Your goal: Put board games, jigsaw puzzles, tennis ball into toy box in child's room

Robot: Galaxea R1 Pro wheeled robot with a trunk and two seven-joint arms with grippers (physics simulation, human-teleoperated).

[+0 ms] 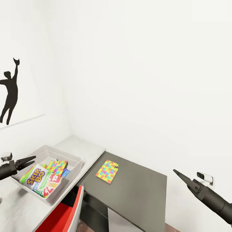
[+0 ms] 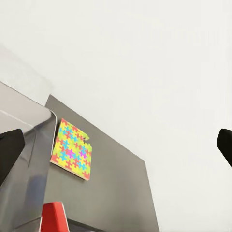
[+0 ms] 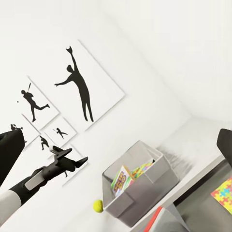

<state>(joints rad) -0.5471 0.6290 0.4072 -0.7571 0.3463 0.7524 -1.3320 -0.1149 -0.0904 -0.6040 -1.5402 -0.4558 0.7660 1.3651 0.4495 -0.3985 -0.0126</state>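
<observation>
The grey toy box (image 1: 74, 160) stands on the pale table (image 1: 82, 146) at the left. Inside it lie a SKIP-BO board game (image 1: 38, 182), a jigsaw puzzle (image 1: 57, 167) and the edge of a blue box (image 1: 66, 173). Another jigsaw puzzle (image 1: 107, 171) lies flat on the lower dark cabinet (image 1: 141, 190). The tennis ball (image 3: 98, 206) rests on the table beside the toy box (image 3: 140, 193). My left gripper (image 1: 31, 160) hovers open and empty over the box's left end. My right gripper (image 1: 176, 172) is open and empty, in the air right of the cabinet.
A red chair (image 1: 61, 216) is tucked under the table's front edge. White walls close in behind the table and the cabinet, with black silhouette posters (image 1: 9, 93) on the left wall. A wrist camera (image 1: 204, 177) sits on my right arm.
</observation>
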